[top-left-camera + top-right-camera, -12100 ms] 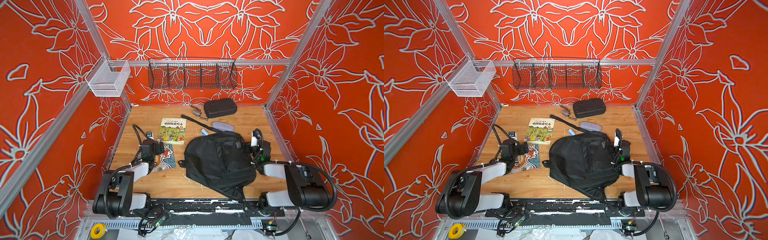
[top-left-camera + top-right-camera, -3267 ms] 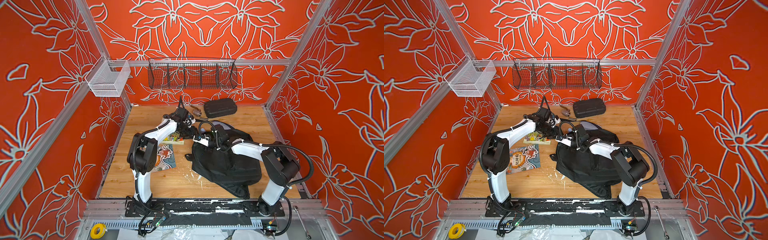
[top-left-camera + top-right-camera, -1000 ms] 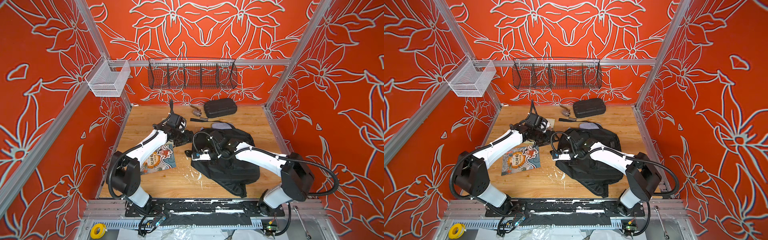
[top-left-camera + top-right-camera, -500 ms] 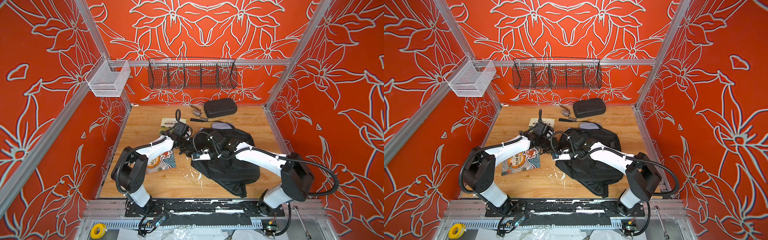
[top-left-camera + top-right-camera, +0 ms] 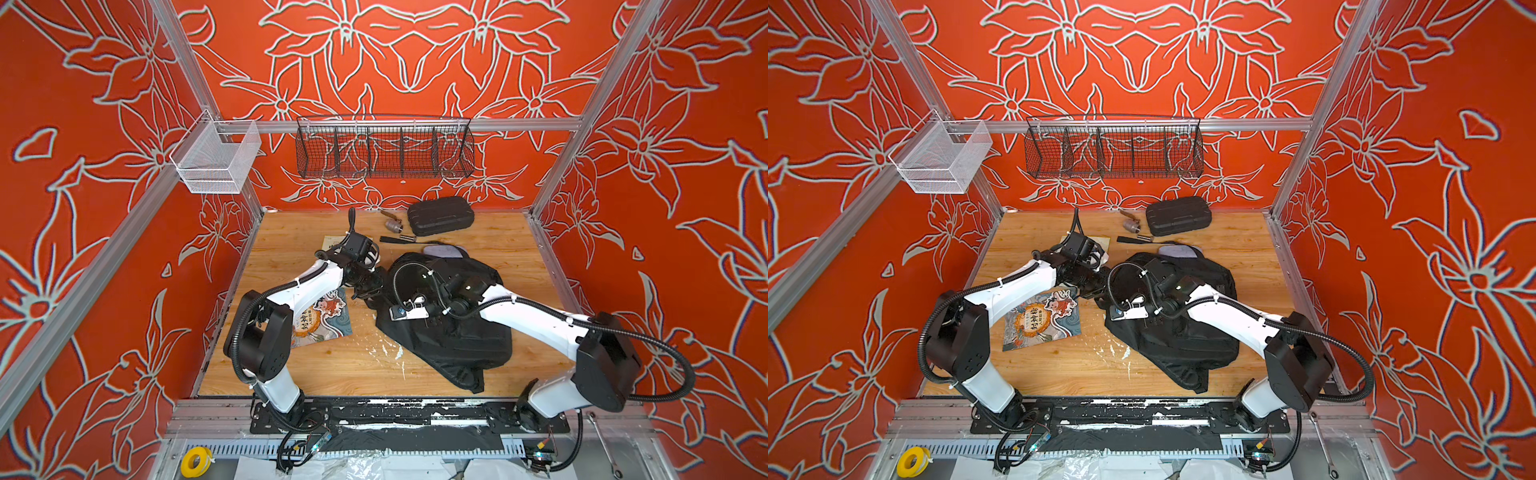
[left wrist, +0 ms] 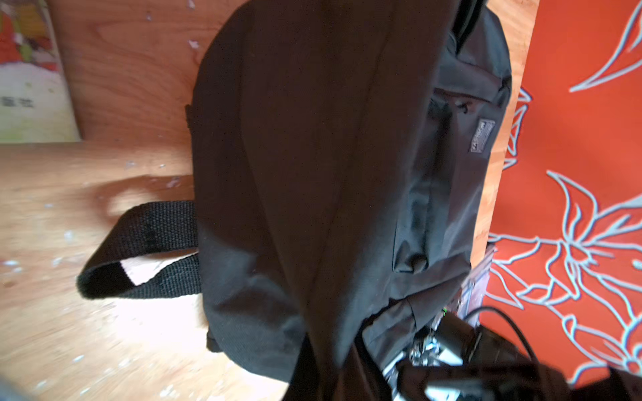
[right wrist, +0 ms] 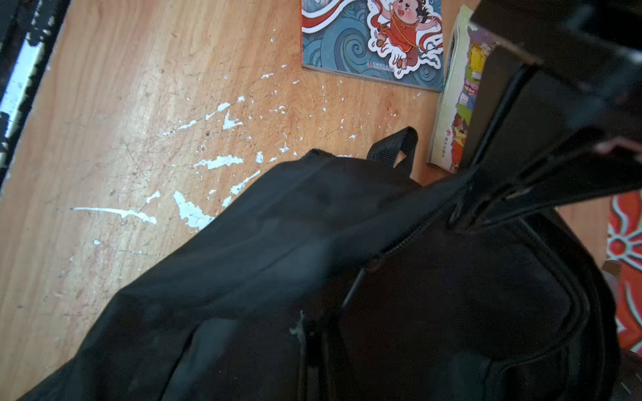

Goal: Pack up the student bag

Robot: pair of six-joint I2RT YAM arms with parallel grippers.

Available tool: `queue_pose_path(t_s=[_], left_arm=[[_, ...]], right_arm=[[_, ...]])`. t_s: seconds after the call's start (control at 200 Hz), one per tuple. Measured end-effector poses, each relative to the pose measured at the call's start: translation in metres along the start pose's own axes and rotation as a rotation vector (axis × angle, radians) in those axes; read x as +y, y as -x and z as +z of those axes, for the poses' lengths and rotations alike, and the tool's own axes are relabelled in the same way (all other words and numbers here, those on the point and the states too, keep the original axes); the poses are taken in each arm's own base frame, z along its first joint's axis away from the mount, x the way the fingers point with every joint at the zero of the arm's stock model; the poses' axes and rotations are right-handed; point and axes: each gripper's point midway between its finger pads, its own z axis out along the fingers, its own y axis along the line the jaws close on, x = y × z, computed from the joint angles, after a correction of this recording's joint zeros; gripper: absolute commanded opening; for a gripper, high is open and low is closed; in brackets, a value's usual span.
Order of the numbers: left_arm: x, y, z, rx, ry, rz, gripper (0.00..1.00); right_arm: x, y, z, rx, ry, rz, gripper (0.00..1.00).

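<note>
Closing second grip on student bag [image 5: 449, 345]

Found left gripper [image 5: 368, 289] newly clamped on its rim at 10 o'clock; right gripper [image 5: 395, 308] pinched shut on zipper edge. Located bag on table [image 5: 316, 365], off centre toward 3 o'clock. Judged ready for spreading open.

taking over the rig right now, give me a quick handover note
Left gripper: shut, apparently pinching fabric at the edge of the student bag.
Right gripper: shut on bag fabric beside the zip.
The bag lies right of centre; I cannot tell whether the zip is open.
Not packed: cartoon book left of the bag, second book partly under the left arm, purple pouch behind the bag, black ribbed case by the back wall.
Done: both grips on the bag.
To do: probably open it, load the items, close it.
</note>
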Motion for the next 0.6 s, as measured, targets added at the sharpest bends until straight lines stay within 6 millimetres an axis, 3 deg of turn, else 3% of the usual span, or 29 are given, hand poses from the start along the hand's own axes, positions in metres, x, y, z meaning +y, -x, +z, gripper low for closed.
queue_pose_path(t_s=[0.255,0.45,0.6], left_arm=[[0.015,0.017,-0.027,0.016,0.006,0.052,0.00],[0.030,0.021,-0.025,0.081,0.024,0.066,0.00],[0.035,0.026,-0.025,0.100,0.043,0.087,0.00]], right_arm=[[0.027,-0.018,-0.002,0.041,0.061,-0.021,0.00],[0.037,-0.035,-0.003,0.071,0.075,0.009,0.00],[0.035,-0.036,-0.008,0.057,0.071,0.028,0.00]])
